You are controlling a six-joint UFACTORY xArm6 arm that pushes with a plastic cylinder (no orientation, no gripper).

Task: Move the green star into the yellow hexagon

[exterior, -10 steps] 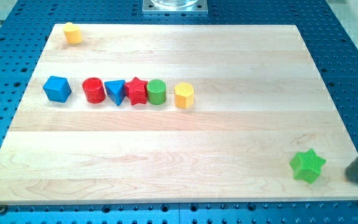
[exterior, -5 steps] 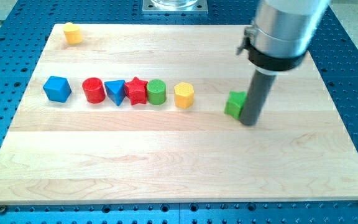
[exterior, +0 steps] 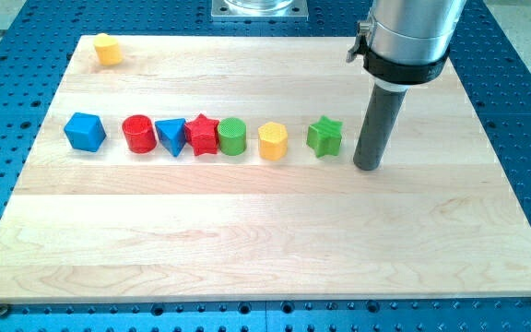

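The green star lies right of centre on the wooden board, a small gap to the right of the yellow hexagon. They do not touch. My tip stands just to the right of the star, a narrow gap away. The rod rises from there to the grey arm body at the view's top.
Left of the yellow hexagon a row runs leftward: green cylinder, red star, blue triangle, red cylinder, then a blue block a little apart. A second yellow block sits in the top left corner.
The green star has gone from the board's bottom right corner up and left to beside the yellow hexagon. My tip followed it and now stands slightly off its right side.
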